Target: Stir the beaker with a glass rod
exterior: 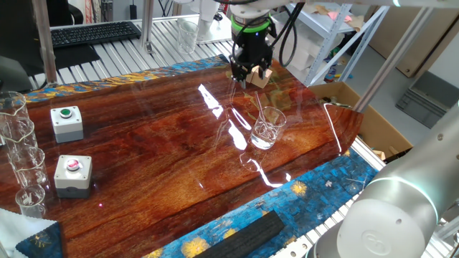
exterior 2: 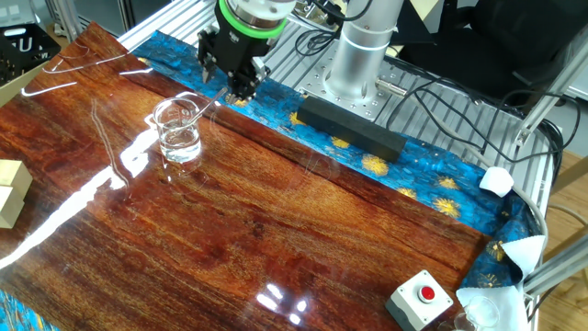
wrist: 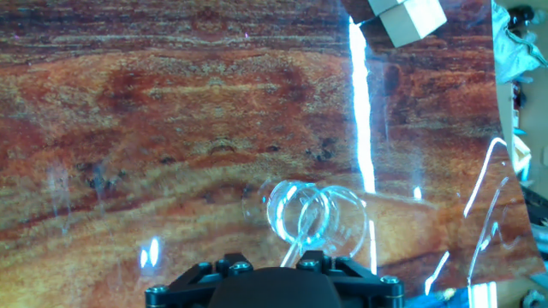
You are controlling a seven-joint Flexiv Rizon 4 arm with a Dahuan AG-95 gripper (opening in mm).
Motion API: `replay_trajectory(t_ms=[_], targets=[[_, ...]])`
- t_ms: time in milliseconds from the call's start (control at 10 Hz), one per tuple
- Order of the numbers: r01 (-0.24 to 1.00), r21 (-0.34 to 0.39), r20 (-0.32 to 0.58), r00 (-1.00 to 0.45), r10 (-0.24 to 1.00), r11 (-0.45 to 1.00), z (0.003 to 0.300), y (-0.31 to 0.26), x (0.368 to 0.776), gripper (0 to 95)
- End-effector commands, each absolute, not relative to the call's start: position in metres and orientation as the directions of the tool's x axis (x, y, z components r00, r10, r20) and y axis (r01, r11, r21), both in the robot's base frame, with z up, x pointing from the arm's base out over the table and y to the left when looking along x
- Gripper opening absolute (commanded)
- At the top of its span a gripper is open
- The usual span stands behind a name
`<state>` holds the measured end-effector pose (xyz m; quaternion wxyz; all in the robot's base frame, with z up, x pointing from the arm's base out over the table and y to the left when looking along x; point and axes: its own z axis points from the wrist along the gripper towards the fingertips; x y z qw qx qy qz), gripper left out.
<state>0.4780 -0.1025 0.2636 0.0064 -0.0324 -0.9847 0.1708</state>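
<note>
The small clear beaker (exterior: 267,129) stands upright on the wooden table, right of centre. It also shows in the other fixed view (exterior 2: 178,131) and in the hand view (wrist: 317,218). The thin glass rod (exterior: 259,112) slants from near my gripper down into the beaker, and its lower end rests inside the glass (wrist: 297,244). The rod also shows in the other fixed view (exterior 2: 205,111). My gripper (exterior: 248,77) hangs above and behind the beaker with its jaws partly open near the rod's upper end (exterior 2: 231,91). In the hand view the gripper body shows at the bottom edge.
Wooden blocks (exterior: 262,77) lie just behind the gripper. A green-button box (exterior: 67,122), a red-button box (exterior: 73,174) and tall glass cylinders (exterior: 18,154) stand at the left. A black bar (exterior 2: 349,126) lies on the blue cloth near the robot base.
</note>
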Motion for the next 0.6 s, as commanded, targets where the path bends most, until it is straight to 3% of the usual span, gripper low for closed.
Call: replay_trajectory(t_ms=[100, 600], targets=[[0.06, -0.335, 0.004, -0.998, 0.065, 0.94, 0.2618, -0.1059, 0.4752, 38.0], [0.066, -0.335, -0.004, -0.998, 0.068, 0.94, 0.2555, -0.1088, 0.4702, 38.0]])
